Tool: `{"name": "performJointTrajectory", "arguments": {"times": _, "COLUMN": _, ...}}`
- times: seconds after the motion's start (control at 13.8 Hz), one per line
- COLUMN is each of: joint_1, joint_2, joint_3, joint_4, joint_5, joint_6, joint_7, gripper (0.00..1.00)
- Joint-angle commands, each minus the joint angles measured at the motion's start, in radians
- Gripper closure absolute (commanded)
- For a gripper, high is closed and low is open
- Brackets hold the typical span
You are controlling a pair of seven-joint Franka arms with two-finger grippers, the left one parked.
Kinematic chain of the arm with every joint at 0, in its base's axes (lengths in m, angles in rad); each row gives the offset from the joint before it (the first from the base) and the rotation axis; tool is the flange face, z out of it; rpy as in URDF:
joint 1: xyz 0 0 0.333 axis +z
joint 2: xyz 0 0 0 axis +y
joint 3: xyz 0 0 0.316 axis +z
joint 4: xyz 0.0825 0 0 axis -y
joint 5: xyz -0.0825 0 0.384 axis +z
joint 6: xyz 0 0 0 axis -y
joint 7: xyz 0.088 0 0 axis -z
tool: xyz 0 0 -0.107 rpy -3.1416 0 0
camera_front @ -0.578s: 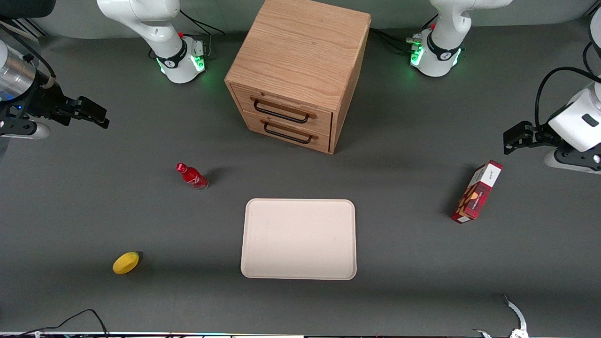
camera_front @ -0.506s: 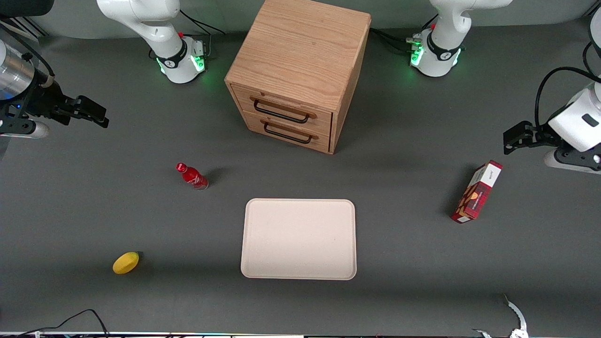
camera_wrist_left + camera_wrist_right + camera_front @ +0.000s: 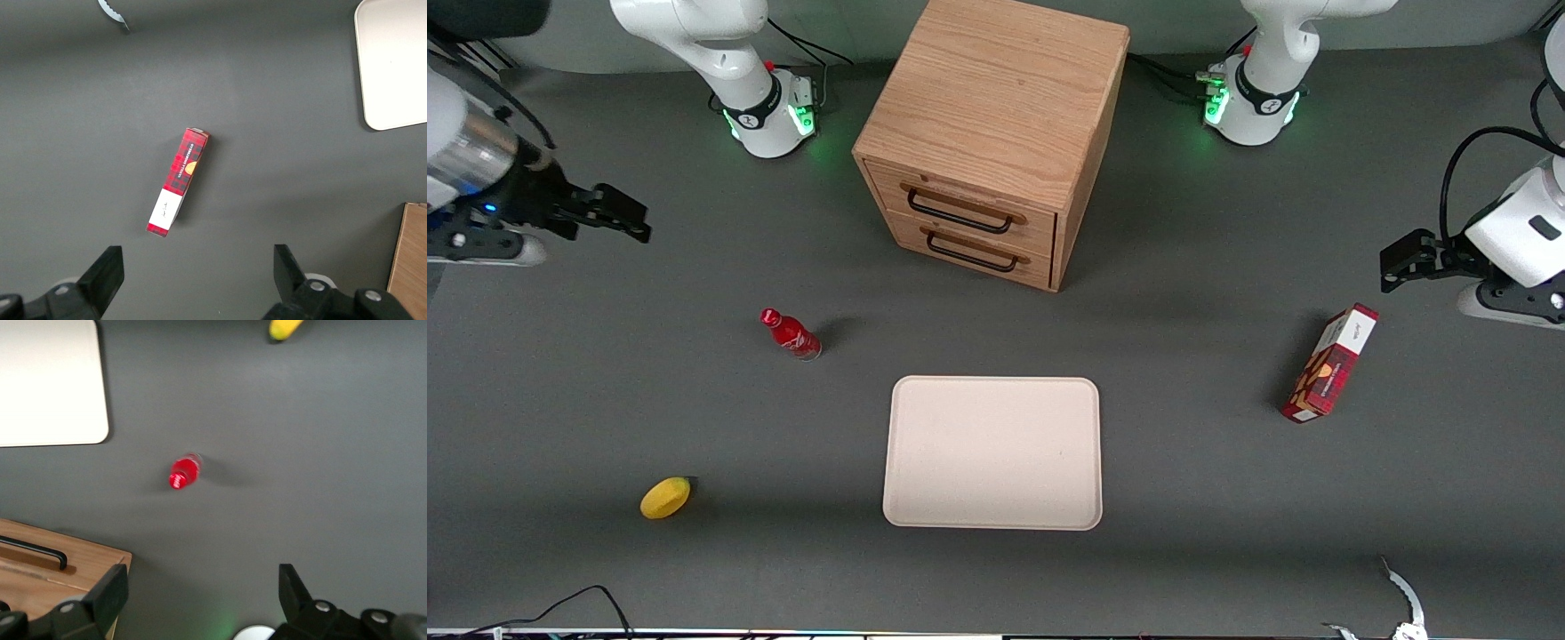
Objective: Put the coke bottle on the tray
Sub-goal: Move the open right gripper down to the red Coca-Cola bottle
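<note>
The coke bottle (image 3: 790,333), small and red with a red cap, stands upright on the grey table, apart from the cream-beige tray (image 3: 992,452) and a little farther from the front camera than it. It also shows in the right wrist view (image 3: 183,472), with a corner of the tray (image 3: 50,383) beside it. My gripper (image 3: 624,219) is open and empty. It hangs high above the table at the working arm's end, well away from the bottle. In the right wrist view its fingers (image 3: 107,593) stand wide apart around bare table.
A wooden two-drawer cabinet (image 3: 987,133) stands farther from the front camera than the tray. A yellow lemon-like fruit (image 3: 665,497) lies near the front edge toward the working arm's end. A red rectangular carton (image 3: 1329,363) lies toward the parked arm's end.
My gripper has shifted a little toward the middle of the table. Bottle, tray and the other objects have not moved.
</note>
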Motion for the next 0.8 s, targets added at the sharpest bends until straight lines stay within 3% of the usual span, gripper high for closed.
{"name": "performJointTrajectory", "arguments": {"times": 0.0, "joint_1": 0.010, "joint_2": 0.015, "joint_3": 0.004, "joint_4": -0.203, "joint_5": 0.047, "joint_6": 0.247, "joint_7": 0.034, "gripper": 0.00}}
{"name": "performJointTrajectory", "arguments": {"times": 0.22, "joint_1": 0.010, "joint_2": 0.073, "joint_3": 0.061, "joint_4": -0.394, "joint_5": 0.040, "joint_6": 0.544, "joint_7": 0.129, "gripper": 0.00}}
{"name": "performJointTrajectory", "arguments": {"times": 0.43, "joint_1": 0.012, "joint_2": 0.142, "joint_3": 0.067, "joint_4": -0.480, "joint_5": 0.030, "joint_6": 0.724, "joint_7": 0.146, "gripper": 0.00}}
{"name": "performJointTrajectory", "arguments": {"times": 0.72, "joint_1": 0.010, "joint_2": 0.165, "joint_3": 0.067, "joint_4": -0.540, "joint_5": 0.003, "joint_6": 0.798, "joint_7": 0.163, "gripper": 0.00}}
